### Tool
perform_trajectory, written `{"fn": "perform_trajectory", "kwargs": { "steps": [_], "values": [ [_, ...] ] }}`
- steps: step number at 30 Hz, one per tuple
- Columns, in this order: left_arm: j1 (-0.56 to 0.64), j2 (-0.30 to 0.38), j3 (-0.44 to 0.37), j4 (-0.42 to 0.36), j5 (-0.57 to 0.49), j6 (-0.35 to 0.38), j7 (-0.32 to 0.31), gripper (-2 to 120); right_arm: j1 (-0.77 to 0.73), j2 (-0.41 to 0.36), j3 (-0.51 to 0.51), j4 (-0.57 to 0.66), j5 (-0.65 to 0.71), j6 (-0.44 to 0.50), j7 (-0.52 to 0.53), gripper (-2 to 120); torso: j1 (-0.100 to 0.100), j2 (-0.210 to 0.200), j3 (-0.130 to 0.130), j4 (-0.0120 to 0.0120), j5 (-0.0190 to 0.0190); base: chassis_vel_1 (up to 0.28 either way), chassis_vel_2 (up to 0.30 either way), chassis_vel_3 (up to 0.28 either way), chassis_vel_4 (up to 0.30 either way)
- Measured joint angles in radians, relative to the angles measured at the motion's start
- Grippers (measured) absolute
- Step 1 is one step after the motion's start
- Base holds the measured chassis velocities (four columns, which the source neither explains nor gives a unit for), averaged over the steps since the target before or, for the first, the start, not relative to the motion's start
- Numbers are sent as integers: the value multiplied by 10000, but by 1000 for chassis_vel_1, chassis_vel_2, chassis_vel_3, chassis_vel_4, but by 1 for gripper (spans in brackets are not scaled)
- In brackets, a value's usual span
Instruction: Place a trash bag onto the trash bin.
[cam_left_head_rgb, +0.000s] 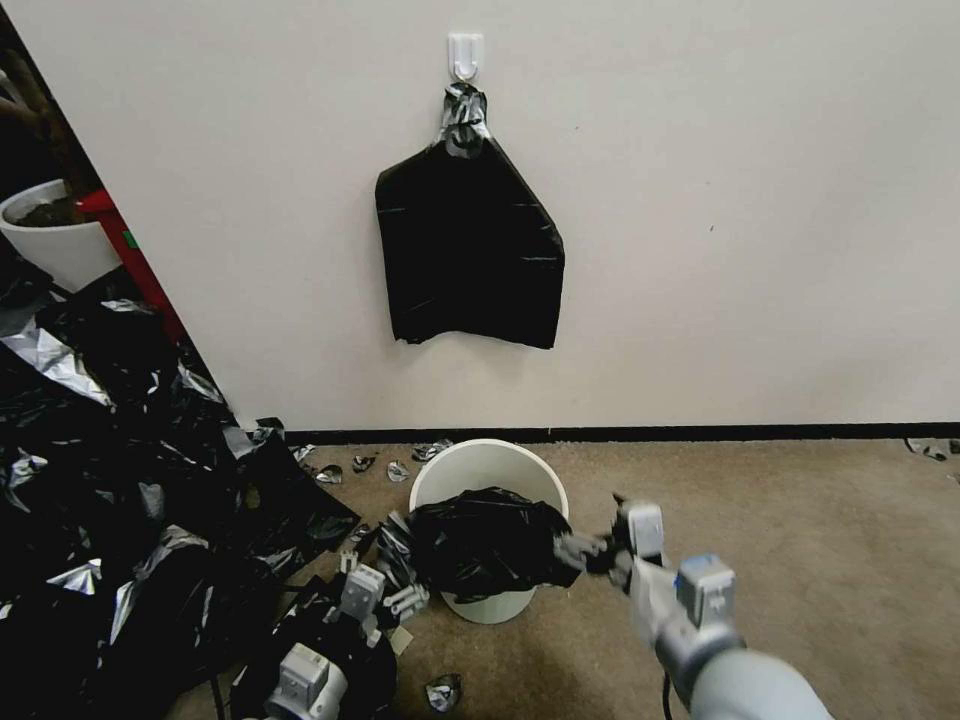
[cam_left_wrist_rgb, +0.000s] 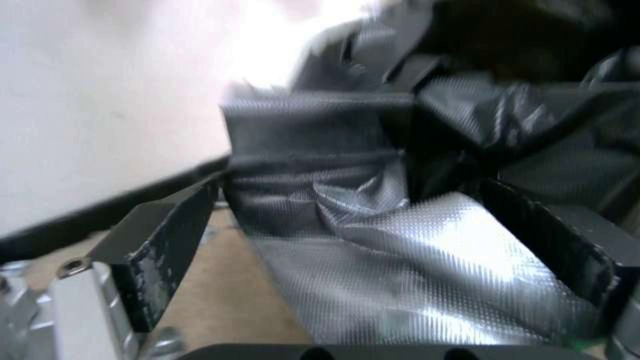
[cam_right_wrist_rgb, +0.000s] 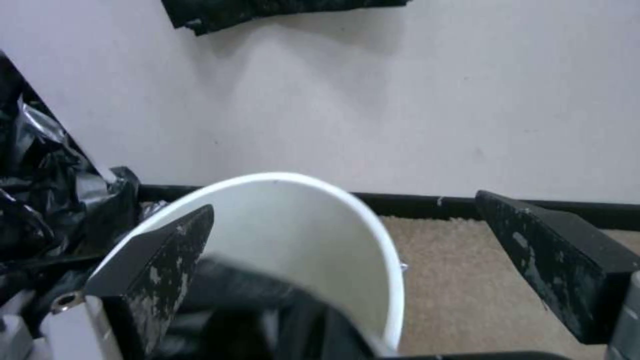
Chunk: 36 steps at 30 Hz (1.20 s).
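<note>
The cream-white trash bin (cam_left_head_rgb: 500, 470) stands on the carpet close to the wall. A glossy black trash bag (cam_left_head_rgb: 485, 545) is bunched over its near rim and hangs down the front. My left gripper (cam_left_head_rgb: 390, 588) sits low at the bag's left edge. In the left wrist view the left gripper (cam_left_wrist_rgb: 350, 186) is open, with wrinkled bag film (cam_left_wrist_rgb: 373, 250) lying loose between its fingers (cam_left_wrist_rgb: 167, 250). My right gripper (cam_left_head_rgb: 590, 545) is at the bag's right edge. In the right wrist view the right gripper (cam_right_wrist_rgb: 343, 207) is open around the bin's rim (cam_right_wrist_rgb: 393, 280).
A flat black bundle (cam_left_head_rgb: 468, 240) hangs from a white wall hook (cam_left_head_rgb: 465, 55) above the bin. A big heap of black and silvery film (cam_left_head_rgb: 120, 450) covers the floor on the left, below a white pot (cam_left_head_rgb: 55, 245). Film scraps (cam_left_head_rgb: 375, 465) lie by the baseboard. Open carpet (cam_left_head_rgb: 800, 540) spreads right.
</note>
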Motion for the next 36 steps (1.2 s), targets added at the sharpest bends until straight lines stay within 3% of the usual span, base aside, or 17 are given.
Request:
{"fn": "perform_trajectory", "kwargs": {
  "steps": [1, 3, 4, 7, 8, 11, 12, 15, 19, 23, 26, 28, 29, 30, 33, 34, 36],
  "values": [
    [0, 0, 0, 0, 0, 0, 0, 99, 0, 0, 0, 0, 0, 0, 0, 100, 0, 0, 0, 0, 0, 0, 0, 0, 0],
    [-418, -167, -535, 1061, -610, -964, 2172, 100, 726, 328, -92, -644, 145, -261, -222, 100, 0, 0, 0, 0, 2, 0, 0, 0, 0],
    [-418, -167, -535, 1061, -610, -964, 2172, 100, 726, 328, -92, -644, 145, -261, -222, 100, 0, 0, 0, 0, 2, 0, 0, 0, 0],
    [-960, -243, -1177, 2017, -1389, -1600, 4537, 100, 1619, 824, -315, -1739, 139, -803, -503, 100, 0, 0, 1, 0, 5, 0, 0, 0, 0],
    [-960, -243, -1177, 2017, -1389, -1600, 4537, 100, 1619, 824, -315, -1739, 139, -803, -503, 100, 0, 0, 1, 0, 5, 0, 0, 0, 0],
    [-1545, -244, -1697, 2634, -2437, -1858, 6486, 100, 2226, 1185, -548, -2554, -198, -1287, -796, 100, 1, 0, 0, 0, 4, 0, 0, 0, 0],
    [-1545, -244, -1697, 2634, -2437, -1858, 6486, 100, 2226, 1185, -548, -2554, -198, -1287, -796, 100, 1, 0, 0, 0, 4, 0, 0, 0, 0],
    [-2194, -246, -2357, 3072, -3337, -1831, 9084, 100, 2736, 1218, -656, -3040, -518, -1986, -1371, 100, 1, -1, 0, -3, 3, 0, 0, 0, 0],
    [-2505, -319, -3004, 3101, -3542, -1590, 10090, 100, 3364, 1132, -825, -3453, -781, -2721, -1813, 100, 1, 0, 1, -3, 2, 0, 0, 0, 0],
    [-2616, -465, -3576, 2825, -3880, -1382, 10079, 100, 4098, 1113, -963, -3964, -1026, -3408, -2515, 100, 1, 0, 1, -2, 4, 0, 0, 0, 0],
    [-2655, -623, -3900, 2614, -3917, -1382, 9573, 100, 4559, 1148, -1007, -4428, -1288, -3578, -3169, 100, 1, -1, 0, -1, 6, 0, 0, 0, 0],
    [-2644, -789, -4017, 2382, -3789, -1475, 8516, 100, 4899, 1221, -1037, -4888, -1517, -3604, -3611, 99, 1, 0, 1, -2, 4, 0, 0, 0, 0],
    [-2607, -949, -4069, 2132, -3633, -1516, 7379, 100, 5142, 1279, -1077, -5228, -1615, -3606, -3782, 94, 1, 0, 0, -2, 5, 0, 0, 0, 0],
    [-2607, -949, -4069, 2132, -3633, -1516, 7379, 100, 5142, 1279, -1077, -5228, -1615, -3606, -3782, 94, 1, 0, 0, -2, 5, 0, 0, 0, 0],
    [-2547, -1369, -4067, 1370, -3391, -1452, 4780, 100, 5530, 1351, -1259, -5834, -1830, -3606, -4117, 82, 1, -1, 0, 0, 6, 0, 0, 0, 0],
    [-2547, -1369, -4067, 1370, -3391, -1452, 4780, 100, 5530, 1351, -1259, -5834, -1830, -3606, -4117, 82, 1, -1, 0, 0, 6, 0, 0, 0, 0],
    [-2550, -1565, -4059, 803, -3399, -1130, 3590, 100, 5585, 1334, -1351, -5943, -2003, -3606, -4387, 72, 1, 0, 0, -1, 5, 0, 0, 0, 0]
  ]
}}
